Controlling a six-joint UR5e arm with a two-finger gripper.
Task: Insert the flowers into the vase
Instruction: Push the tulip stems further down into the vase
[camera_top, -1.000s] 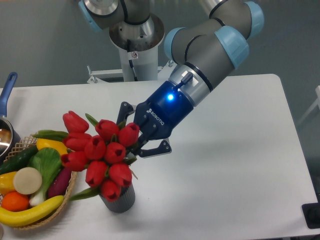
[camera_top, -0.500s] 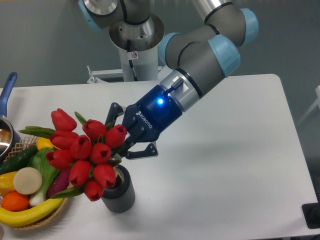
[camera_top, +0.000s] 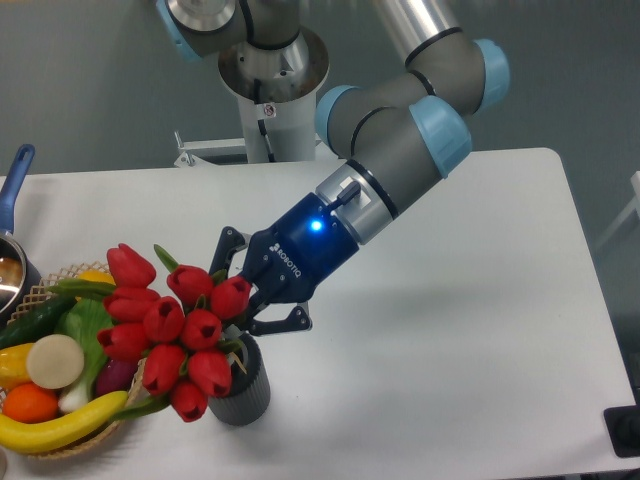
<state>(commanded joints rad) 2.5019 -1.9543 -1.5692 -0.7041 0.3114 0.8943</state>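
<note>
- One gripper (camera_top: 243, 297) is seen left of the frame's centre, its fingers pinched on the stems of the flowers (camera_top: 170, 328), just behind the buds.
- Red tulip buds are held tilted toward the lower left, above and beside the vase (camera_top: 243, 388); whether the stem ends are inside the opening cannot be told, since the buds hide it.
- The vase is stood upright on the white table (camera_top: 450, 340), low in the frame, left of centre.
- A woven basket (camera_top: 128, 404) of fruit and vegetables is seen at the lower left, partly overlapped by the buds.
- A blue-handled pot (camera_top: 12, 215) is cut off by the left edge.
</note>
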